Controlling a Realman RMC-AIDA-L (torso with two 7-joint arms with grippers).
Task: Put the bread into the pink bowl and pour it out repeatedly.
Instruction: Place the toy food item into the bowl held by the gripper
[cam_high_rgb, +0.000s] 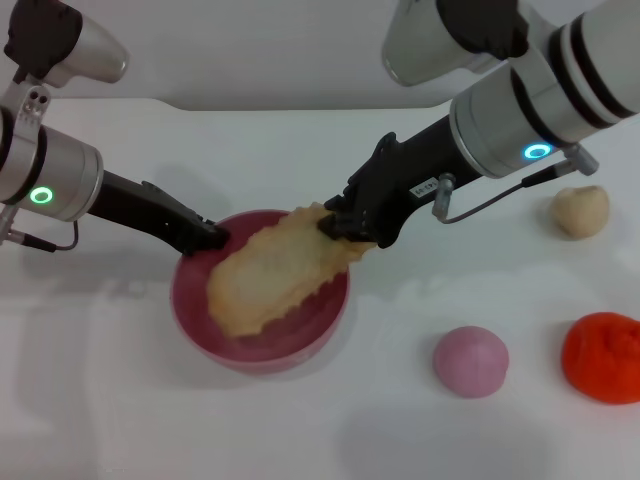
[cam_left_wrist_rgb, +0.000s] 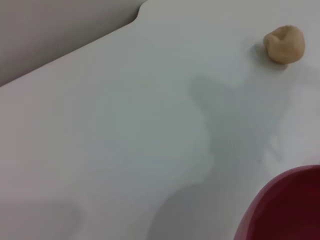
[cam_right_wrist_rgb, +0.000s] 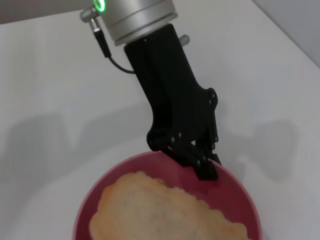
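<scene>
We see the pink bowl (cam_high_rgb: 262, 300) on the white table (cam_high_rgb: 300, 420), and we take it as our landmark. The bread (cam_high_rgb: 272, 272) lies tilted across the bowl with its plain tan underside up: its lower end sits inside the bowl on the left side, and its upper end sticks out over the far right rim. The right gripper (cam_high_rgb: 345, 228) is at that far right rim, its fingers closed on the raised end of the bread. The left gripper (cam_high_rgb: 210, 236) is at the bowl's far left rim, its fingers pinched on the rim; the right wrist view shows it (cam_right_wrist_rgb: 200, 162) clamped there, with the bread (cam_right_wrist_rgb: 165, 212) filling much of the bowl (cam_right_wrist_rgb: 240, 200). Right of the bowl, near it, sits a pinkish ball (cam_high_rgb: 470, 361); farther right is a red-orange lumpy item (cam_high_rgb: 603, 356). A beige bun (cam_high_rgb: 580, 211) lies well to the right of the bowl and farther back.
</scene>
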